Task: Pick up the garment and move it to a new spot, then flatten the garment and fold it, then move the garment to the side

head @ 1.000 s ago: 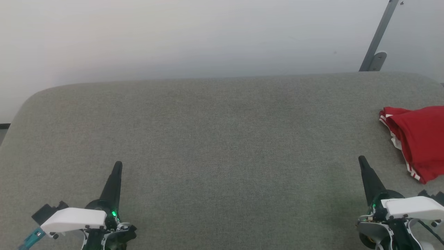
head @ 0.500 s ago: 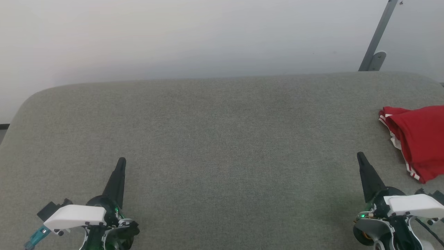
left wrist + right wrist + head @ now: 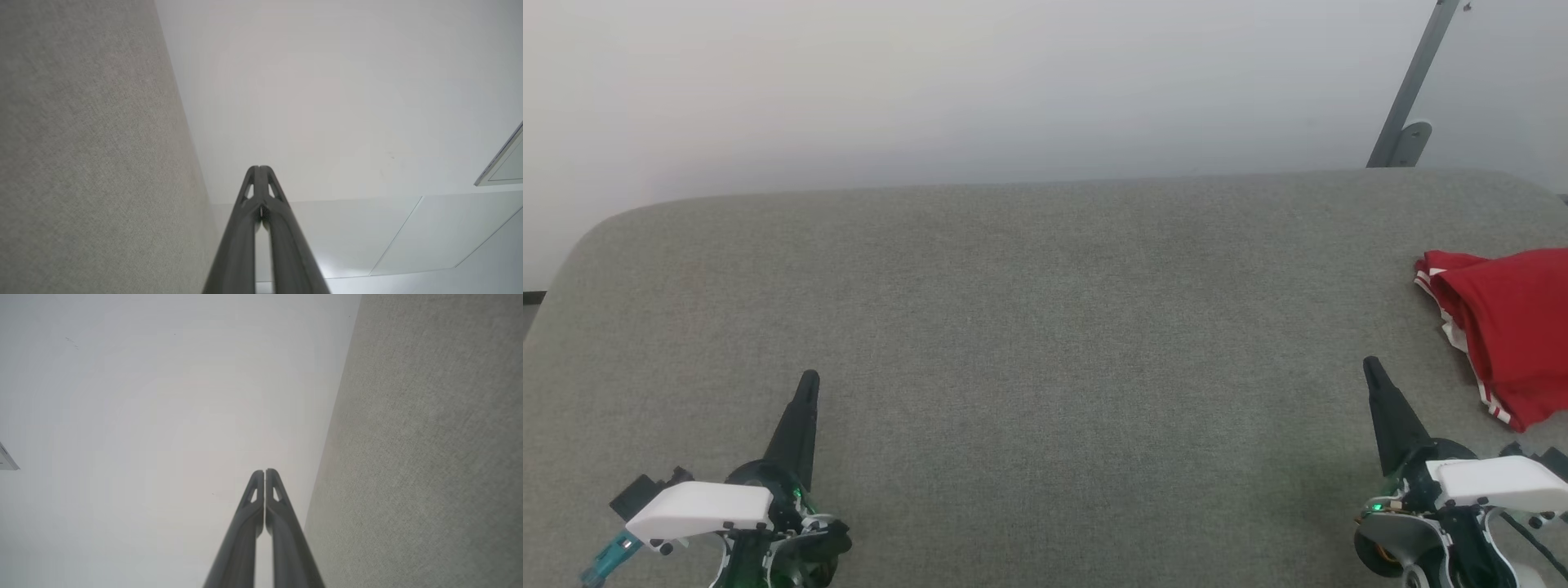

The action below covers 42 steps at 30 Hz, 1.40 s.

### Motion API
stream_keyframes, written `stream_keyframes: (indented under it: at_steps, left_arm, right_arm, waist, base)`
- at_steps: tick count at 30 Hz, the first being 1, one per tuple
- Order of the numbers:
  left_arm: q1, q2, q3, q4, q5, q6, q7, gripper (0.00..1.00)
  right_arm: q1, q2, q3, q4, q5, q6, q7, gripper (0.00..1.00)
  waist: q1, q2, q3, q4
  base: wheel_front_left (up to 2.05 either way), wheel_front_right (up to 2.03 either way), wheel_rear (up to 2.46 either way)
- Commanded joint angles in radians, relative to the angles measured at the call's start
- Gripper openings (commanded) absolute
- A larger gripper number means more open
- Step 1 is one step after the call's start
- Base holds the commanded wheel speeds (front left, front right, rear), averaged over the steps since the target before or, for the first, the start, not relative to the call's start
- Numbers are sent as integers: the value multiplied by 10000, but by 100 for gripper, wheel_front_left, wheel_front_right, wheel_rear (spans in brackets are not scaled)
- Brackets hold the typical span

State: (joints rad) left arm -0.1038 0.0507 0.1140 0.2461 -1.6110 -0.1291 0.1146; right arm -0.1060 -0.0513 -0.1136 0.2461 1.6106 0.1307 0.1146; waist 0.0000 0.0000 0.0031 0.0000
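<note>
- Head view, far left: the left gripper [image 3: 806, 384] hovers well above the tabletop [image 3: 1045, 310]. Its two dark fingers are pressed together into one point and hold nothing. The left wrist view shows the same, with the tips meeting and no cloth between them.
- Middle: the grey, cloth-covered tabletop lies bare between the two arms, so no garment is spread out for flattening or folding there.
- Right of middle: the right gripper [image 3: 1370, 367] also has its fingers closed tip to tip on nothing. It is near the garment [image 3: 1515, 327] but apart from it, with a strip of bare tabletop between them.
- Far right: the garment lies on the tabletop at the right-hand edge of the head view, which cuts part of it off.
  - The top is smooth red.
  - Several layers stack at its left border, with red-and-white striped trim and a little white showing.
  - No lettering is visible.
- Progress, as a judgement:
  - Neither gripper touches the garment.
  - The stacked layers and its place off to one side could mean it is folded and set aside, with nothing left to do.
  - It could equally be an untouched heap, with pick-up, flattening, folding and the final move all to come.
  - Too much of it is cut off to tell which.
</note>
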Motion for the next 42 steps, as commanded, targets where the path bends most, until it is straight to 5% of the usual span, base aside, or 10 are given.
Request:
stream_keyframes:
  at_steps: [1, 42]
  left_arm:
    - [-113, -27, -1, 1, -31, -28, 31, 0]
    - [-113, -25, -4, 0, -35, -29, 27, 0]
  right_arm:
    - [-55, 39, -14, -27, 41, 0, 22, 0]
    - [-53, 38, -9, -26, 43, 0, 20, 0]
  waist:
    - [0, 0, 0, 0]
    - [0, 0, 0, 0]
  base:
    - [0, 0, 0]
    - [0, 0, 0]
